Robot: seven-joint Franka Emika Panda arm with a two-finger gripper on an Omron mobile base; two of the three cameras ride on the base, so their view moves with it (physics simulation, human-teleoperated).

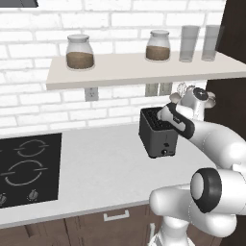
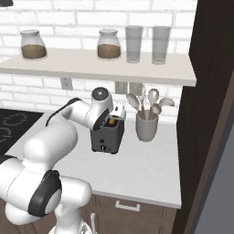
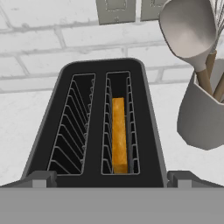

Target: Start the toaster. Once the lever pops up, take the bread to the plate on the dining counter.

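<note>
No legible markings. Cooktop (image 1: pixel 29 166) at left, two jars (image 1: pixel 79 52) on the shelf. Toaster (image 3: pixel 98 127) on the grey counter, bread (image 3: pixel 119 133) seated in its right slot. Gripper (image 3: pixel 111 178) poised directly above, jaws wide apart, holding nothing. Utensil crock (image 2: pixel 146 126) just right.

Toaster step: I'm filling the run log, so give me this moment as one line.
toaster: on grey counter | bread: in right-hand slot in hand view | gripper: above toaster, jaws open, holding nothing
</note>
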